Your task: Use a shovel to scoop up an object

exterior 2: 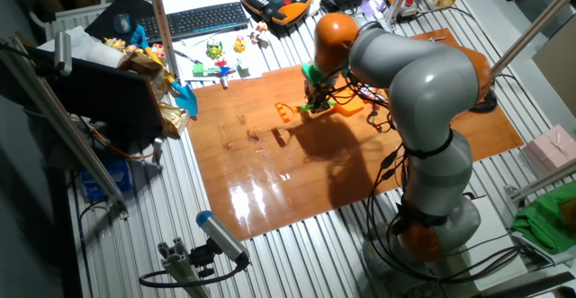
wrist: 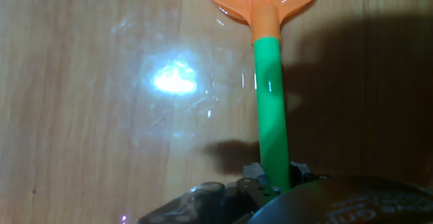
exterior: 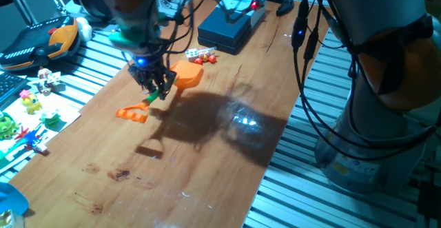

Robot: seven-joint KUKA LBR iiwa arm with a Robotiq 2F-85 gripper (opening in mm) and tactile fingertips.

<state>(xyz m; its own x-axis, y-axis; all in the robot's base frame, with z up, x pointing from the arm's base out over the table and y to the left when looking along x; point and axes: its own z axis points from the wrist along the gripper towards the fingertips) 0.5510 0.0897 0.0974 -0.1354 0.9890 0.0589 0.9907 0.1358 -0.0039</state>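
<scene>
Hand (exterior: 156, 89) clamped on the green shaft of the shovel (exterior: 165, 85), fingers pinched tight around it, roughly mid-shaft. Shovel carried just off the bench (exterior: 207, 159), shadow thrown underneath. Orange blade up toward 1 o'clock from the hand in one fixed view, orange D-loop end down toward 8 o'clock, so the whole thing tilted across the wood. Hand view looking straight along the shaft: green tube running up to 12 o'clock from the fingers (wrist: 260, 183), orange scoop cut off by the top edge, bright glare spot on the wood at about 10 o'clock.

The object (exterior: 193, 53), small white cube with dots, sitting on the bench past the blade, around 1 o'clock from it and clearly apart, not in the scoop. Tiny red pieces (exterior: 209, 58) just beside the cube. Dark box (exterior: 224, 28) right behind those, near the far bench edge.

From the other fixed view, shovel (exterior 2: 317, 108) mostly in plain view; cube too small to pick out there. Keyboard (exterior 2: 200, 18) and little toys (exterior 2: 227, 57) off the wood at 11 o'clock.
</scene>
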